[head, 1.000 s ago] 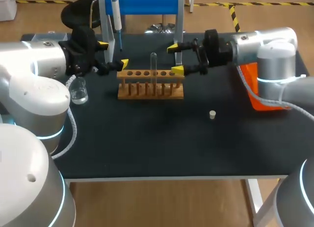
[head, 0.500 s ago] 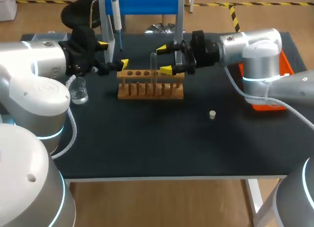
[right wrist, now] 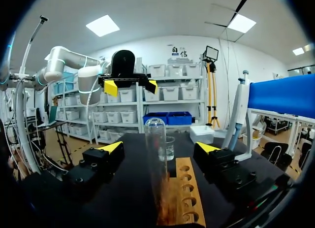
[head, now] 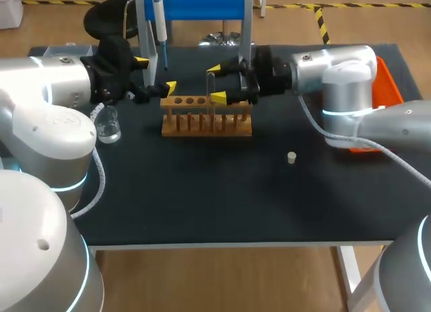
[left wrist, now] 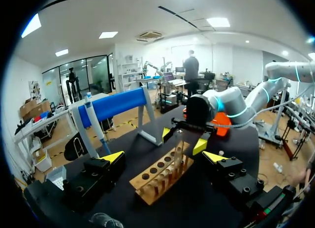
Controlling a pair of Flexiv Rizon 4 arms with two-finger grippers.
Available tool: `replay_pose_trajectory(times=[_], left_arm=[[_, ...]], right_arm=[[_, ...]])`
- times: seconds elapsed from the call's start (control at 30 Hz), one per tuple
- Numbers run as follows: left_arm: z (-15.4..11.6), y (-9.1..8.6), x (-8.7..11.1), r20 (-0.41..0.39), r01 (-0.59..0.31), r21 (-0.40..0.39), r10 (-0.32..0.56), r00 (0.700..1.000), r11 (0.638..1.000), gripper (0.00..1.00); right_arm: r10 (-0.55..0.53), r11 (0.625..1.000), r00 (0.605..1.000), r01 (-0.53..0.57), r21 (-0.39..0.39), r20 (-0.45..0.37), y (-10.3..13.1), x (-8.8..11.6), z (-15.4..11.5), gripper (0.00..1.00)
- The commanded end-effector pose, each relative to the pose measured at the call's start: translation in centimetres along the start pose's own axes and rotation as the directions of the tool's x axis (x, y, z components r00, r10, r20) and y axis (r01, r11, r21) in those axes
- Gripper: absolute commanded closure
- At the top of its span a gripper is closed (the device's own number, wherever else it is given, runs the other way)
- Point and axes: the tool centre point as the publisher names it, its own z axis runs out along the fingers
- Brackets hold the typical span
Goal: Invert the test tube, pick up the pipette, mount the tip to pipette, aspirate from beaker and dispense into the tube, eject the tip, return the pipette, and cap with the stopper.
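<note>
A clear test tube [head: 211, 89] stands mouth-down in the wooden rack [head: 207, 118]. My right gripper [head: 216, 83] is open, with one yellow tip on each side of the tube and neither touching it. In the right wrist view the tube [right wrist: 156, 154] rises midway between the fingers of the right gripper [right wrist: 159, 147], with the rack [right wrist: 186, 188] below. My left gripper [head: 155, 74] hangs open at the rack's left end, holding nothing. The pipette [head: 159, 19] hangs on the blue stand [head: 195, 5]. The beaker [head: 108, 125] and the stopper [head: 291, 158] rest on the table.
An orange tray [head: 385, 73] lies at the table's right edge behind my right arm. The stand's posts [head: 246, 29] rise just behind the rack. From the left wrist, my left gripper [left wrist: 162, 156] faces the rack [left wrist: 165, 176] and my right gripper [left wrist: 183, 140].
My right arm has moved left along the rack until its fingers straddle the test tube. The left arm has kept still.
</note>
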Motion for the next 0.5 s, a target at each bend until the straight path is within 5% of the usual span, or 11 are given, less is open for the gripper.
replay_pose_trajectory(times=[0.03,0.27,0.4,0.5], left_arm=[[-0.03,-0.10,-0.04,-0.003,0.000,-0.005,0.000,1.000,1.000,0.00],[-0.03,-0.10,-0.04,-0.003,0.000,-0.005,0.000,1.000,1.000,0.00],[-0.03,-0.10,-0.04,-0.003,0.000,-0.005,0.000,1.000,1.000,0.00],[-0.03,-0.10,-0.04,-0.003,0.000,-0.005,0.000,1.000,1.000,0.00]], right_arm=[[-0.003,1.000,1.000,0.003,0.001,-0.004,-0.17,-0.17,0.57,0.09],[-0.007,1.000,1.000,0.007,-0.003,-0.013,-0.22,-0.20,0.86,0.30],[-0.009,1.000,1.000,0.008,-0.010,-0.027,-0.14,-0.24,1.00,0.51],[-0.010,1.000,0.999,0.009,-0.013,-0.035,-0.09,-0.25,1.05,0.53]])
